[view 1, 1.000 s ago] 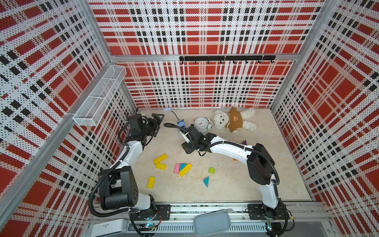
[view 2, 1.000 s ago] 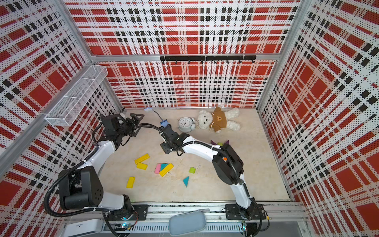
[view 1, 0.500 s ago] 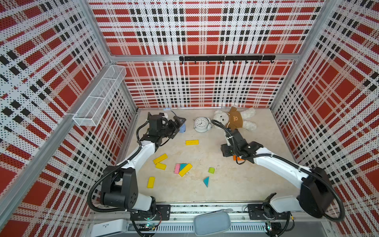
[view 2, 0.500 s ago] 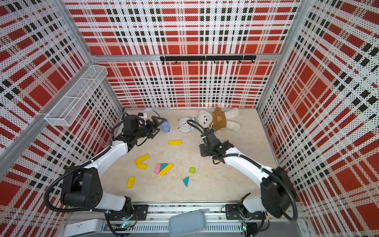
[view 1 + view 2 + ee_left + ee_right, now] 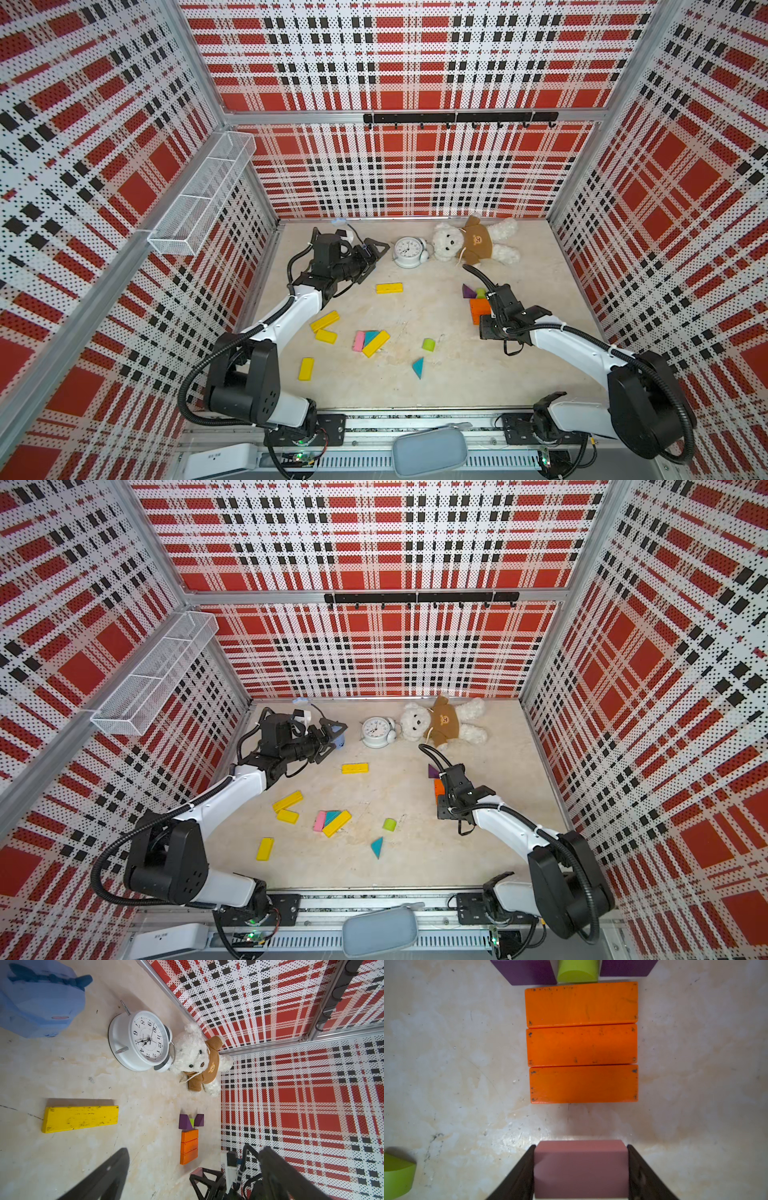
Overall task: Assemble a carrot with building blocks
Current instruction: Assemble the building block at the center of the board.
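Three orange bars (image 5: 582, 1043) lie side by side on the table. Two purple triangles (image 5: 527, 970) and a lime stub (image 5: 577, 971) sit at their far end. My right gripper (image 5: 581, 1148) is shut on a pink block (image 5: 581, 1169), held a short gap from the near orange bar. In both top views this gripper (image 5: 486, 329) (image 5: 445, 808) hangs over the near end of the orange stack (image 5: 480, 309). My left gripper (image 5: 380, 255) (image 5: 195, 1153) is open and empty at the back left, beside the clock.
A white alarm clock (image 5: 406, 252), a teddy bear (image 5: 473, 245) and a blue plush (image 5: 39, 999) line the back. Loose blocks lie mid-table: yellow bars (image 5: 389, 287) (image 5: 324, 321) (image 5: 306, 368), a pink-teal-yellow cluster (image 5: 370, 340), a lime stub (image 5: 428, 344) and a teal triangle (image 5: 418, 368).
My right arm swung from the table's left-middle back to the orange stack on the right. A yellow bar now lies where it had been. My left gripper moved along the back toward the clock.
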Robot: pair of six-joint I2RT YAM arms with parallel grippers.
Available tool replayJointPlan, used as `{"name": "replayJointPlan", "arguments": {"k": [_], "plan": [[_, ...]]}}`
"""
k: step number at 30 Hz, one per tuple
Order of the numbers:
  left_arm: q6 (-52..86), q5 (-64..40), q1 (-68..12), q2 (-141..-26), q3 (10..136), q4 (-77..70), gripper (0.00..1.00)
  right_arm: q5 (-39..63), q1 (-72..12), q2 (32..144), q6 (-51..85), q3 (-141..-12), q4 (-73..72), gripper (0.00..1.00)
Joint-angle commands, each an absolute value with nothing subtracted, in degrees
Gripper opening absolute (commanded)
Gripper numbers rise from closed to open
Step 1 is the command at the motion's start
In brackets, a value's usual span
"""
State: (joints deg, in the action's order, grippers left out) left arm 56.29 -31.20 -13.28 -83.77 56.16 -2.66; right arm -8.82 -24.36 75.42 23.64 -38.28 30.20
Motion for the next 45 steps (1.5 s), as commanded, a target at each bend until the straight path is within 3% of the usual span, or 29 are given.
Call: {"name": "replayJointPlan", "arguments": {"k": [1, 39, 45], "plan": [[55.6, -31.2, -13.7, -84.3, 55.9, -4.1, 1.0, -7.7, -23.4, 77.4, 24.6, -38.5, 27.7, 0.57], [55.3, -31.4, -14.0, -84.4, 56.0, -4.1, 0.99, -8.5, -21.7, 85.4, 23.2, -42.4, 28.8, 0.64], [55.4, -31.4, -14.1, -84.5, 56.0, -4.1, 0.99, -7.5, -21.6, 84.1, 22.5, -42.1, 28.6, 0.73]]}}
